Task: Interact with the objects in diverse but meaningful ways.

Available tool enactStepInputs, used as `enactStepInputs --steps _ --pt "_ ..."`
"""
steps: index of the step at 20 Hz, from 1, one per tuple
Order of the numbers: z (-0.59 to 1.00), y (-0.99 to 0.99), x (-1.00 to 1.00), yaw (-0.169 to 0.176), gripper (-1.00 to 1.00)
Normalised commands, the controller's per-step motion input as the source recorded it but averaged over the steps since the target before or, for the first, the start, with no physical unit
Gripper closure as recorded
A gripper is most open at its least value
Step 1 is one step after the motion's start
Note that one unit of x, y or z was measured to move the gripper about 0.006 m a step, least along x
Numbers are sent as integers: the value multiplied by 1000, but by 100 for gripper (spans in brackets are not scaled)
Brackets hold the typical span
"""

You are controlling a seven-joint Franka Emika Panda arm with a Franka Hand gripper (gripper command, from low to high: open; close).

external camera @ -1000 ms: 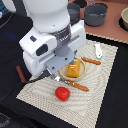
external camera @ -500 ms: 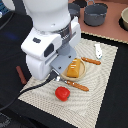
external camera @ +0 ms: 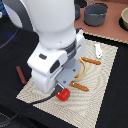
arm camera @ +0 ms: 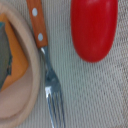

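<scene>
Tomato (external camera: 63, 94), red, smooth and glossy, lies on the woven mat (external camera: 102, 95) in the lower middle of the exterior view, just under the arm's white housing. In the wrist view it fills the upper right as a rounded red oval (arm camera: 95, 29), resting on the mat's fine weave.

Gripper fingers are hidden behind the arm in the exterior view and do not appear in the wrist view, so I cannot tell how far they are parted or whether they touch anything.

Both views show the fork (arm camera: 46, 70) beside the tomato, with its orange riveted handle, and a tan plate (arm camera: 31, 92) holding an orange block (arm camera: 19, 62). Only the exterior view shows the brown sausage (external camera: 20, 74) off the mat at left, the white piece (external camera: 98, 51) upper right, and a grey pot (external camera: 95, 14) at top.
</scene>
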Motion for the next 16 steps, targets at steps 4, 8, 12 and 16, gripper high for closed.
enactStepInputs --steps 4,8,12,16 --pt "-131 -403 545 0 -100" --pt "-171 -362 451 0 -100" --pt "-188 -316 386 0 -100" --pt "-90 -326 377 0 100"
